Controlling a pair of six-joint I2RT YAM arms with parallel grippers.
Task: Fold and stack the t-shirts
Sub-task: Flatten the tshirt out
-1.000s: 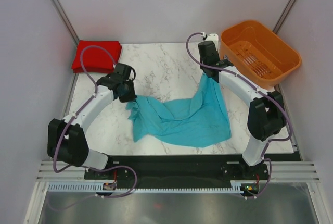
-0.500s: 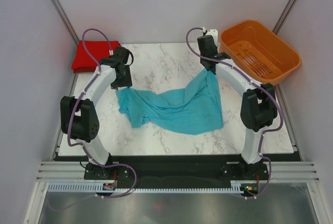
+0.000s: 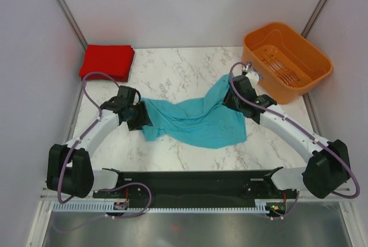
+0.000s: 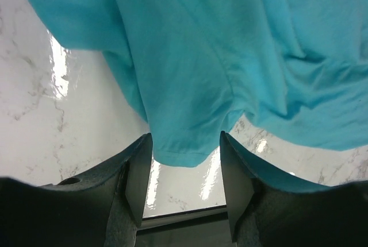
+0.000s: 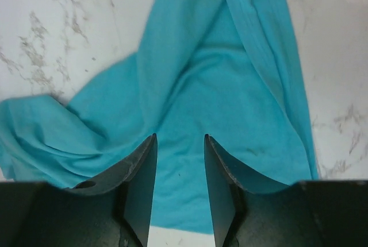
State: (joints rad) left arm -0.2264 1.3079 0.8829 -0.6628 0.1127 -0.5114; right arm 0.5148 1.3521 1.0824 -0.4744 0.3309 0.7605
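Finds the plain teal-blue cloth t-shirt (image 3: 195,122) down on the white marble-patterned table (image 3: 178,69), strung in a wrinkled band between the left gripper (image 3: 140,116) and the right gripper (image 3: 232,96).

Notes a change from a second ago: then lifted and hanging between two raised arms farther back, now lowered onto the surface, with both arms drawn nearer the front edge.

Sees, in the left wrist view, the fingers (image 4: 138,172) standing apart with a hem of the shirt lying in the gap and no pinch evident. Sees the same in the right wrist view: fingers (image 5: 141,172) parted above flat cloth, nothing clamped. Judges both holds released.

Records the bright red cloth t-shirt (image 3: 108,60) already folded square at the far-left corner, well apart from the teal one. Records the orange slotted plastic basket (image 3: 305,83) at the far-right corner, near the right gripper, with no cloth visible inside.

Judges the lay-down step done, but untidily: shirt bunched, sleeves and neckline not distinguishable, no clean outline for a fold. Expects smoothing or a fresh grip at the corners before any fold. Rates stacking onto the red shirt as not yet begun.
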